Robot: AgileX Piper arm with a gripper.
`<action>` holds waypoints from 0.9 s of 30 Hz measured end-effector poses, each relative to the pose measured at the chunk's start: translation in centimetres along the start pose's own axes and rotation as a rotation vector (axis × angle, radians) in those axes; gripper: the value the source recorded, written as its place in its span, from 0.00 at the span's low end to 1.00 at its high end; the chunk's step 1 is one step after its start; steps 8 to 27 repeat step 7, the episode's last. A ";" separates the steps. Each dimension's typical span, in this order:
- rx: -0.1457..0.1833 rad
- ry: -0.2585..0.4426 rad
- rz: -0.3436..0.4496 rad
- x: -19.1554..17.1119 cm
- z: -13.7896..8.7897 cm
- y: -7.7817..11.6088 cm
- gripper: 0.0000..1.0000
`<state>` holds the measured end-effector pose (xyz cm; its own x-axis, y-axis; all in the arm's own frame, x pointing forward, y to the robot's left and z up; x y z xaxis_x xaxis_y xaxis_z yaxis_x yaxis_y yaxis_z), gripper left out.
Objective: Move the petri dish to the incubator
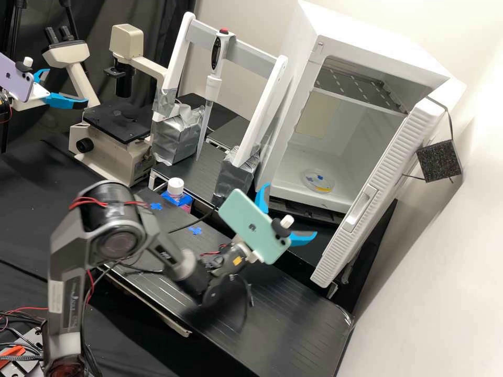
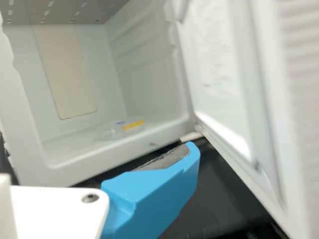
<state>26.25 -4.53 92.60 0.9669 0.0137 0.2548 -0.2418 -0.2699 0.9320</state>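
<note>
Petri dish (image 1: 316,181) lying flat on the floor of the open incubator (image 1: 283,157), below the perforated shelf (image 1: 361,88); a yellow strip and blue marks are visible on the dish. End effector (image 1: 285,217) in front of the incubator, between its open door (image 1: 374,193) and the pipette stand (image 1: 270,104), with its two blue fingers spread wide and apart from the dish. Phone (image 1: 252,222) mounted on the arm behind the fingers. Pipette (image 1: 213,86) in the stand; capped bottle (image 1: 176,186) near the stand's base. Microscope (image 1: 116,118) beside the stand. Two blue crosses (image 1: 195,230) on the counter (image 1: 293,314).
</note>
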 end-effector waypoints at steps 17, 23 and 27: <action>0.026 -0.056 0.019 -5.1 -0.9 -1.5 1.00; 0.026 -0.056 0.019 -5.1 -0.9 -1.5 1.00; 0.026 -0.056 0.019 -5.1 -0.9 -1.5 1.00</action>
